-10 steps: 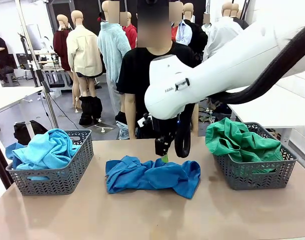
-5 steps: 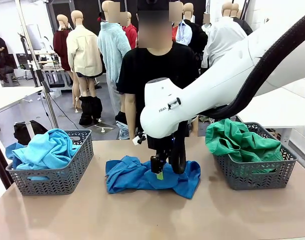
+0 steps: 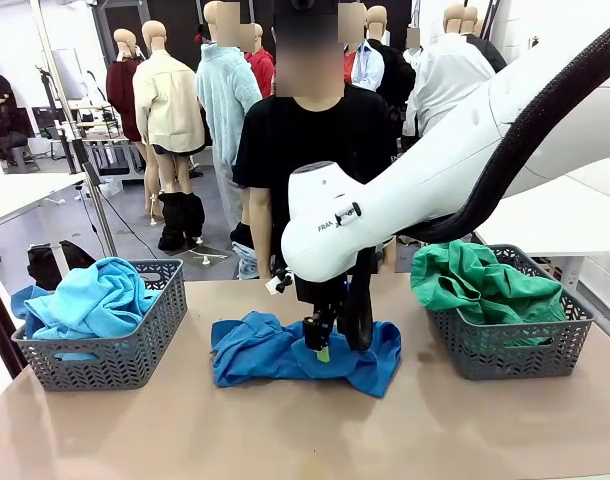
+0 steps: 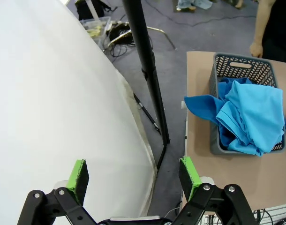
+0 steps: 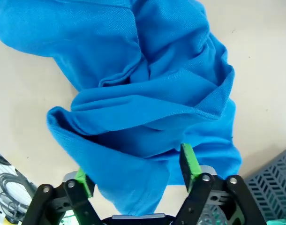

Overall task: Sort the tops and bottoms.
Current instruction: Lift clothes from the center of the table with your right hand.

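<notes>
The right gripper [image 3: 323,348] presses into the royal-blue top [image 3: 275,352] bunched mid-tabletop, jaws still parted around a fold, grip not yet evident. The right wrist view shows green pads [image 5: 189,161] straddling that cloth. The left gripper [image 4: 133,176] hangs wide open, holding nothing, off the tabletop's left edge, to the side of the basket [image 4: 244,70] of sky-blue top [image 4: 251,115]. The green bottoms [image 3: 475,280] fill the right-edge basket [image 3: 505,345].

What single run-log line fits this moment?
phase: grasping | right gripper: jaws straddling crumpled royal-blue cloth top mid-table | sky-blue cloth top: in left basket | emerald-green cloth bottoms: in right basket
</notes>
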Tool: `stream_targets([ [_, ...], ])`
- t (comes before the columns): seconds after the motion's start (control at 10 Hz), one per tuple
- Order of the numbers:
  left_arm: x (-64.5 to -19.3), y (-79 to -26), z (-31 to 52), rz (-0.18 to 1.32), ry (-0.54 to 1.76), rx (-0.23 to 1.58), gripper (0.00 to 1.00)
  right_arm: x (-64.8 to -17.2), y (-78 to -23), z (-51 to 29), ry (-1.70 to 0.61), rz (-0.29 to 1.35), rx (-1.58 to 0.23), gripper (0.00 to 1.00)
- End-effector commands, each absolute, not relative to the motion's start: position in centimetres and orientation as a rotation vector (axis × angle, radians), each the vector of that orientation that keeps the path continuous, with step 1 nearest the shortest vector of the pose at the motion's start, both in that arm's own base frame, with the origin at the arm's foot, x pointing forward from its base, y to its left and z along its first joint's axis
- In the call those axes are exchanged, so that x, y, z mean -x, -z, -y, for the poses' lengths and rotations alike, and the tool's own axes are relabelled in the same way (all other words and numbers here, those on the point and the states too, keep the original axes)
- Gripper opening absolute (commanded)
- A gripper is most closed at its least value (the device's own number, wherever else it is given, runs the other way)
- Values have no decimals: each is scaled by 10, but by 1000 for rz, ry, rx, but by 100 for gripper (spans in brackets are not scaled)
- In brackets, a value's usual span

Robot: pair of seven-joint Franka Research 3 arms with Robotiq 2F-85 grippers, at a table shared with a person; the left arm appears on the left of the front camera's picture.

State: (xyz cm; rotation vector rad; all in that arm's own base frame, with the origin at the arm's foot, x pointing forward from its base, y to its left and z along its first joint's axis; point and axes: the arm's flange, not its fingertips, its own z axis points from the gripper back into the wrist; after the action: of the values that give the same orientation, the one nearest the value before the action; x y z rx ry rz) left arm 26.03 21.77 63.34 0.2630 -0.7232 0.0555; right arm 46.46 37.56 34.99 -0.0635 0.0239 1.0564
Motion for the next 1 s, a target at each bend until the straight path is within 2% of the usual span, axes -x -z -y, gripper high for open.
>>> stream_targets([
  [0.0,-259,-631,-219,726,-39,-258,100,-466,-347,-379,-1063,-4,89,43],
  [0.2,-259,-631,-219,726,-39,-258,100,-463,-349,-379,-1064,10,92,4],
  [0.3,-259,-631,-219,726,-39,-258,100,-460,-351,-379,-1064,15,92,0],
  [0.5,-259,-631,-219,726,-39,-258,100,-455,-363,-378,-1073,32,108,0],
  [0.9,-259,-631,-219,726,-39,-258,100,-434,-433,-367,-1034,100,191,0],
])
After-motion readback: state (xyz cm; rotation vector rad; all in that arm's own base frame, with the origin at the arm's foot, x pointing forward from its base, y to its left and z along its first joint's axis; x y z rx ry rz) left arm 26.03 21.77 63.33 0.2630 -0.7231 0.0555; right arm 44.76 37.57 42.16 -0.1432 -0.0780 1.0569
